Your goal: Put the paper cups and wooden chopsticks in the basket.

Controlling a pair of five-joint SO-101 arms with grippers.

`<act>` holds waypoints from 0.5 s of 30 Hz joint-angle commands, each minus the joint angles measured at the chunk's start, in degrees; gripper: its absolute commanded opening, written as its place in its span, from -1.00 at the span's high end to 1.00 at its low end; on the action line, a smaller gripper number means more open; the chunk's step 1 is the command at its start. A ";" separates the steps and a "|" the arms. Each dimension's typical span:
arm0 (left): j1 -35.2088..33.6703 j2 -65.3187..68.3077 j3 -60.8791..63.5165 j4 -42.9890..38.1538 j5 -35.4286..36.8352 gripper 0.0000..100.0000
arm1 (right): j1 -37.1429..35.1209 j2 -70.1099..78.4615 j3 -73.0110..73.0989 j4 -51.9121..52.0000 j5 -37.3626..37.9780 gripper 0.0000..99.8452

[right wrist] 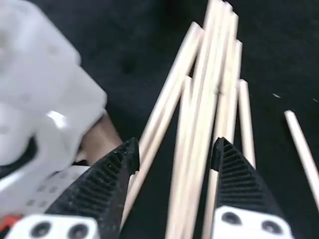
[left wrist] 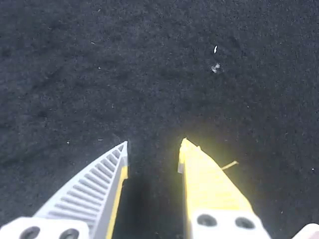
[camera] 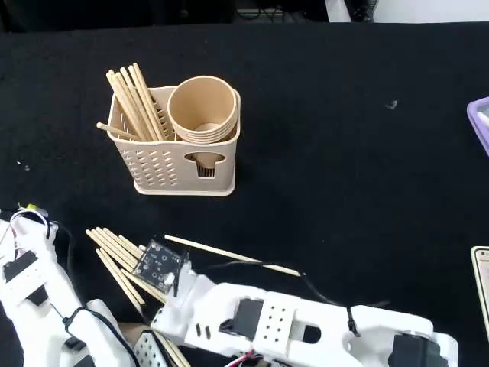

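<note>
Basket (camera: 164, 164) holds the stacked paper cups (camera: 203, 107) with a sheaf of chopsticks (camera: 137, 103) just beside them; loose chopsticks (camera: 114, 246) lie on the black cloth (camera: 344, 153) near the basket's handle side; right gripper (right wrist: 174, 149) is over that bundle, jaws wide astride several sticks, gripping none; left gripper (left wrist: 153, 149) is away from the basket, jaws wide over bare cloth.

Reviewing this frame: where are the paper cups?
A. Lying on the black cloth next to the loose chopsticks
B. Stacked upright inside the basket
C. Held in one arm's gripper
B: the high view shows the paper cups nested in one stack, standing upright in the basket, in the compartment beside the one holding chopsticks.
</note>
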State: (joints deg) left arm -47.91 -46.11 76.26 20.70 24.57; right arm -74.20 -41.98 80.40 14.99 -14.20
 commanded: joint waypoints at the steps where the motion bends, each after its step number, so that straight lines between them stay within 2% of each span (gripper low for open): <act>1: -1.27 -0.53 -4.35 -0.97 0.53 0.66 | -2.37 0.31 -0.04 -2.20 -1.23 0.51; 4: -2.86 0.44 -6.11 0.00 0.70 0.66 | -2.46 0.40 0.04 -2.20 -2.64 0.51; 7: -2.95 5.63 -11.03 5.10 0.70 0.66 | -2.37 2.59 -0.48 -2.73 -3.52 0.51; 10: -2.95 14.15 -18.33 10.55 0.70 0.66 | -1.49 9.19 -3.82 -3.16 -4.40 0.51; 15: -4.79 27.25 -26.51 13.01 0.62 0.66 | -1.23 22.81 -11.47 -2.99 -4.66 0.51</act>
State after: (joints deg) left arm -50.99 -26.86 58.33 32.22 24.66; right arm -75.96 -28.09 76.09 12.97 -18.15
